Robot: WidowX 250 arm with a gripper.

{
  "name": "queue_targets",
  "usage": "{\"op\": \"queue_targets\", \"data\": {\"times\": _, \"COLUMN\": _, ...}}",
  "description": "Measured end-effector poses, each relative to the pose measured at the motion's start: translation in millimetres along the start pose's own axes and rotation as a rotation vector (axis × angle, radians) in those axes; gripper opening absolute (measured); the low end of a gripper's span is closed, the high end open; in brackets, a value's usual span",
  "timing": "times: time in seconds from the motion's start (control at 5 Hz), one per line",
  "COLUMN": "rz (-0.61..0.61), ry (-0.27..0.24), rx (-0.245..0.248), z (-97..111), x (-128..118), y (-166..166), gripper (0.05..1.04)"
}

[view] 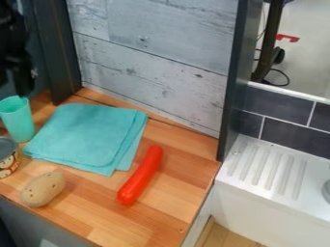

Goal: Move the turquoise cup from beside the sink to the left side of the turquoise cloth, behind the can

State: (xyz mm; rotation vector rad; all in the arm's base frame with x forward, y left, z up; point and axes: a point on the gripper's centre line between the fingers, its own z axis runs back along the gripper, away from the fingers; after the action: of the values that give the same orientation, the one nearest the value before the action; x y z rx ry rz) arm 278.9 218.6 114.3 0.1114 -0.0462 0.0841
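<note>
Turquoise cup [19, 121] upright on wooden countertop [177, 185], far left part, toward back edge. Black gripper [19, 89] hanging near cup's rim; cannot tell whether open or closed. Folded turquoise cloth [84, 135] beside cup, flat, near back edge. Patterned can [6, 160] in front of cup. Potato [43, 189] near front edge. Red sausage [140, 175] lying between cloth and right edge. White ridged drainboard [261, 193] beyond right edge.

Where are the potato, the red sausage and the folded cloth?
Potato [43, 189]: camera view, middle of its side.
Red sausage [141, 174]: camera view, mid-length.
Folded cloth [87, 135]: camera view, centre of top layer.
</note>
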Motion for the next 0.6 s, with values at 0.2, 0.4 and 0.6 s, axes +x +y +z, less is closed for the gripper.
{"op": "queue_targets", "data": {"times": 0.2, "rz": -0.060, "ry": 0.007, "rx": -0.006, "z": 25.5, "x": -21.8, "y": -22.3, "gripper": 1.002}}
{"op": "queue_targets", "data": {"times": 0.4, "rz": -0.174, "ry": 0.071, "rx": -0.114, "z": 27.4, "x": -40.4, "y": -69.2, "gripper": 1.001}}
{"op": "queue_targets", "data": {"times": 0.6, "rz": -0.300, "ry": 0.125, "rx": -0.194, "z": 25.3, "x": -55.5, "y": -114.4, "gripper": 1.001}}
